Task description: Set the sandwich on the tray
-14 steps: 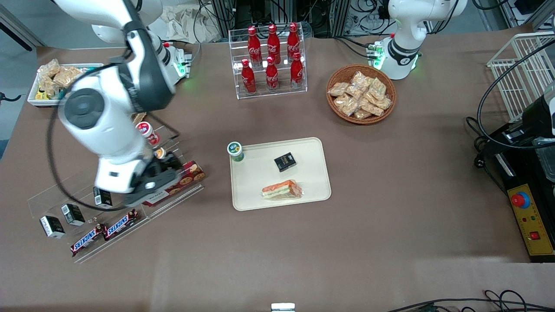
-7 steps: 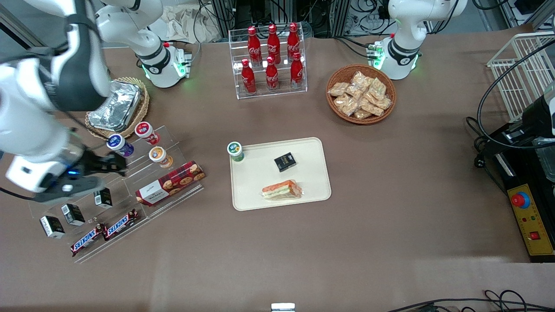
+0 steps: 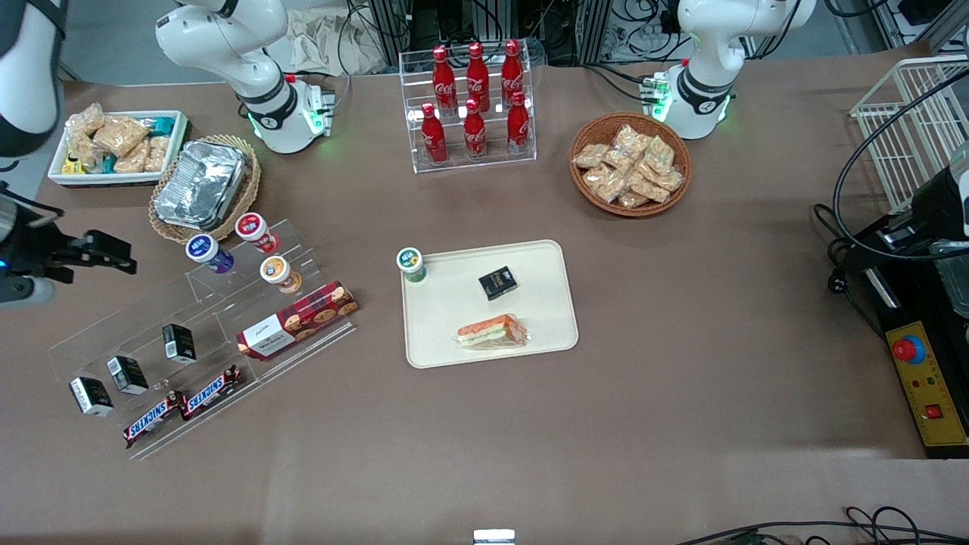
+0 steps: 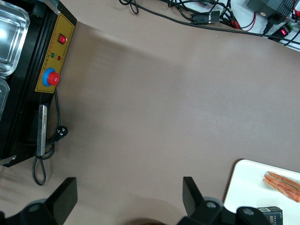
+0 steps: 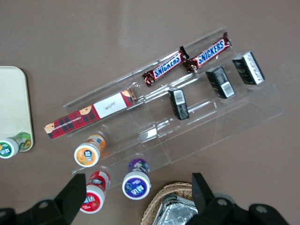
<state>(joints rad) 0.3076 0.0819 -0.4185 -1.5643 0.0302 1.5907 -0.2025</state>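
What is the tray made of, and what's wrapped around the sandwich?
The tray looks like smooth matte cream plastic with a molded low rim. The sandwich seems wrapped in clear glossy film, since its filling shows through. The hand, open, hangs far off above the table's working-arm end.

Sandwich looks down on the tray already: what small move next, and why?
Probably none beyond parking. The sandwich lies wholly on the tray, and the gripper, open and empty, hangs over the working arm's end of the table, so I would just hold it clear there.

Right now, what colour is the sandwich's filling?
Orange and green in the sandwich; clearest in the front view.
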